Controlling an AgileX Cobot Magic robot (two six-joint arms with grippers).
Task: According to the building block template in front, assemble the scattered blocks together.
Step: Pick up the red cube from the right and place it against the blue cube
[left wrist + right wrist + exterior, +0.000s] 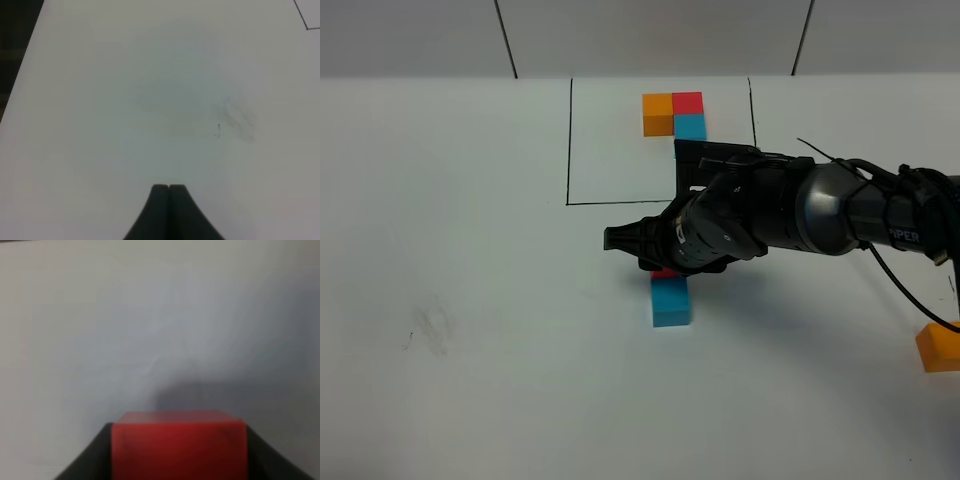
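Note:
The building block template (674,114), an orange, red and cyan cluster, sits inside the black drawn rectangle at the back. My right gripper (658,256) is shut on the red cube (666,272), which sits right at the far side of the cyan cube (671,302) on the table; whether they touch is hidden. In the right wrist view the red cube (179,445) fills the gap between the dark fingers (97,455). The orange cube (939,347) lies alone at the right edge. My left gripper (169,192) is shut and empty over bare table.
The white table (470,250) carries a faint grey smudge (432,330) at the left, also seen as a smudge (235,117) in the left wrist view. The black rectangle line (568,140) borders the template area. A cable (900,290) hangs from the right arm.

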